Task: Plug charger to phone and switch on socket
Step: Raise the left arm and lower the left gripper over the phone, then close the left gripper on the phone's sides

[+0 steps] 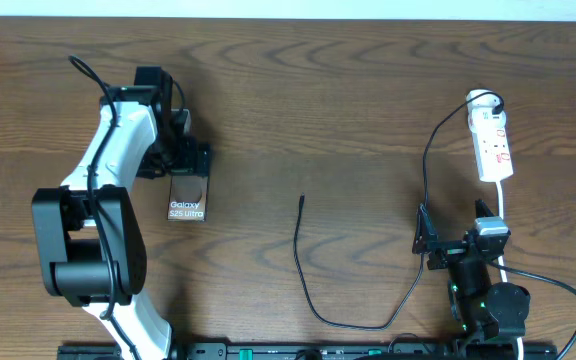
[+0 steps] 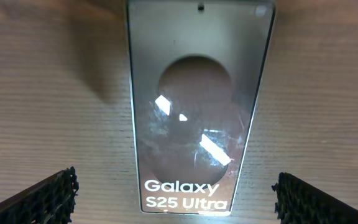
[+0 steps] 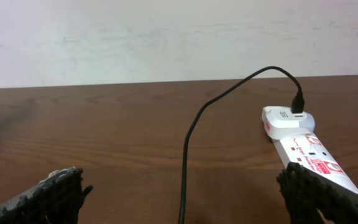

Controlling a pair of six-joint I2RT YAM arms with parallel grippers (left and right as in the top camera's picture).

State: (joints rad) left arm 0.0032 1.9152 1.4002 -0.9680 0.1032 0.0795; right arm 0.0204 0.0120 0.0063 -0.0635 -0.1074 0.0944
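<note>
Where the left tool (image 2: pixel 176 198) hangs over the tabletop (image 1: pixel 348 100), its fingers stand wide apart and grip nothing. The phone (image 2: pixel 194 112) lies flat beneath it, screen up, with white lettering "Galaxy S25 Ultra" at its near end.
- Left wrist view only: the whole screen, with a camera hole at the far end. In the overhead view the tool hides the phone's far part.
- Right tool (image 3: pixel 182 193): fingers equally spread, empty.
- Right wrist and overhead views: the charger (image 1: pixel 308 290) plugged into a white block at the far end of the socket (image 1: pixel 492 140).
- Overhead only: the charger's free tip lying mid-tabletop, well apart from the phone.
- Socket: right side of the tabletop, red printing unreadable.
</note>
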